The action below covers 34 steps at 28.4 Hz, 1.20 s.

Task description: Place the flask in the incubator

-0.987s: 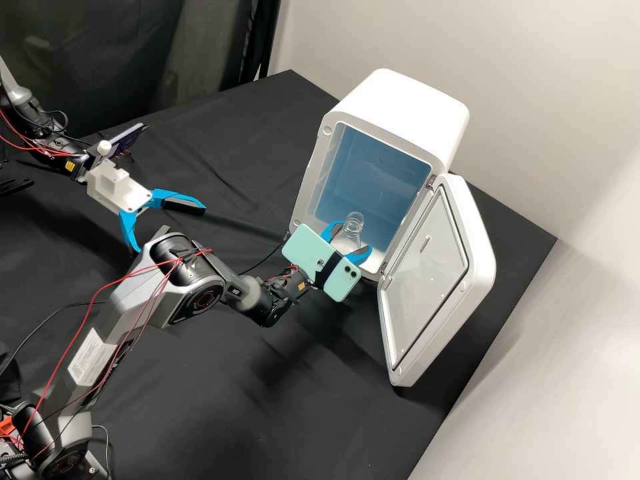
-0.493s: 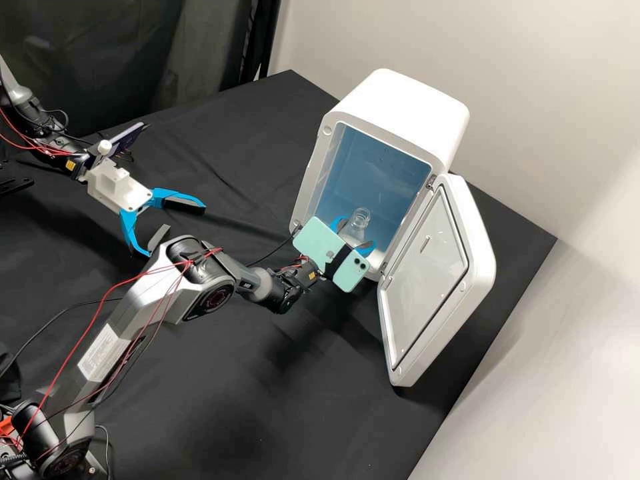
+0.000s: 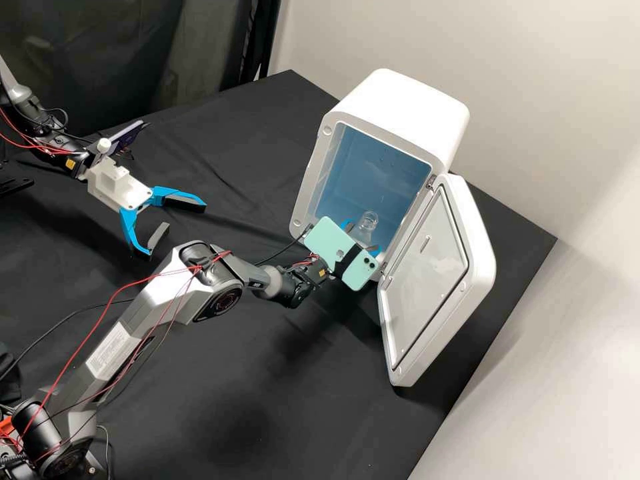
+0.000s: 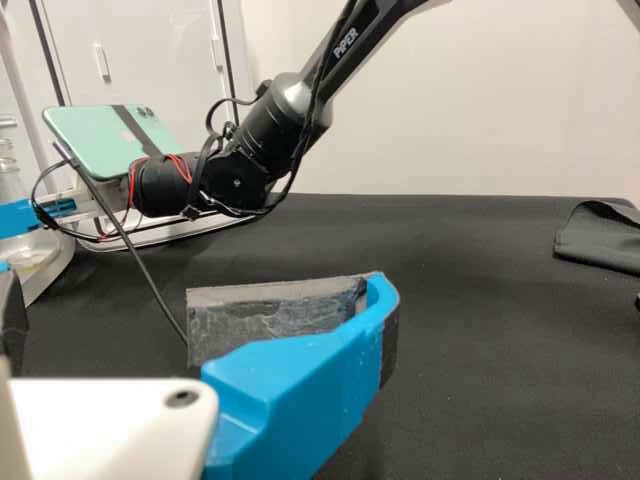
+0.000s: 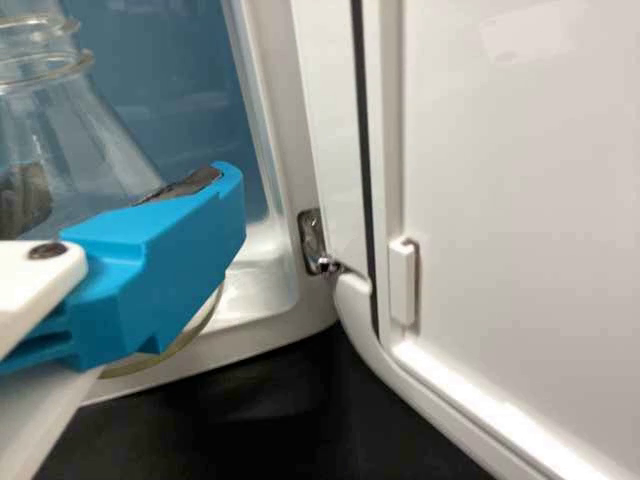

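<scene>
Flask [image 3: 365, 223] sits just inside the mouth of the incubator [image 3: 400, 107], low in the blue-lined chamber and close to the hinge side, upright with its open neck toward the top. The right gripper [image 3: 363, 235] is clamped on the flask's sloping glass body, one blue finger [image 5: 150, 260] pressed flat against it in the right wrist view, and the mint-green phone [image 3: 343, 257] strapped to that wrist hangs just outside the opening. The door [image 3: 433, 280] stands swung wide open to the side, its lower corner down on the table [image 3: 267, 373]. From the wrist view the flask's base looks close to the chamber floor, but I cannot tell whether it is touching or held a little above it. The left gripper [image 3: 172, 230] hangs over the table well apart from the incubator, its fingers spread with nothing between them. By my reading, the task is most of the way through: the flask is carried past the doorway, which was the main part. What seems to be left is to settle it firmly on the floor of the chamber, perhaps a bit deeper so that it clears the door's path, then let go and draw the arm out without knocking the glass over. The door is not yet shut, though the task sentence does not ask for that.
</scene>
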Tool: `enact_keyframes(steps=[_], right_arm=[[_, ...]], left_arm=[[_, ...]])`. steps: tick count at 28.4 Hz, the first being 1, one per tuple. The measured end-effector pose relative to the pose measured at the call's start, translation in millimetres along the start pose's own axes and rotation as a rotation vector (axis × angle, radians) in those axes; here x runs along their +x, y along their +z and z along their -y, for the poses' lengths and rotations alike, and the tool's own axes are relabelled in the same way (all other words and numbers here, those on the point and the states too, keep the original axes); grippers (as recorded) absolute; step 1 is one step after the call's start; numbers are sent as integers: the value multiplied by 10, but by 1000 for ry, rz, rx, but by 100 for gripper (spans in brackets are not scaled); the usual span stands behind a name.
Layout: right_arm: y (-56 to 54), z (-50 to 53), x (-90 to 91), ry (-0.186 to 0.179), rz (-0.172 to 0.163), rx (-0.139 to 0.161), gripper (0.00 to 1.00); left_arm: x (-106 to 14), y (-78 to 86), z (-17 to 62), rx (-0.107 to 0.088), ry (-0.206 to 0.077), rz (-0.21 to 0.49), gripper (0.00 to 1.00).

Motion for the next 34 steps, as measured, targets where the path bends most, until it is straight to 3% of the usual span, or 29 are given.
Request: enact_keyframes(steps=[8, 10, 16, 22, 25, 28, 34], right_arm=[[-6, -19, 64, -4, 13, -1, 0], [-14, -9, 65, -6, 12, 11, 0], [-117, 23, 103, -18, 3, 19, 0], [-319, -103, 190, 16, -51, 24, 0], [-369, -147, 229, 32, -71, 21, 0], [-363, -149, 276, 33, -69, 20, 0], [-210, -42, 354, -1, -13, 21, 0]], left_arm=[[0, 0, 0, 0, 0, 0, 100], [0, 0, 0, 0, 0, 0, 100], [0, 0, 0, 0, 0, 0, 100], [0, 0, 0, 0, 0, 0, 100], [0, 0, 0, 0, 0, 0, 100], [0, 0, 0, 0, 0, 0, 100], [-3, -5, -5, 0, 2, -2, 100]])
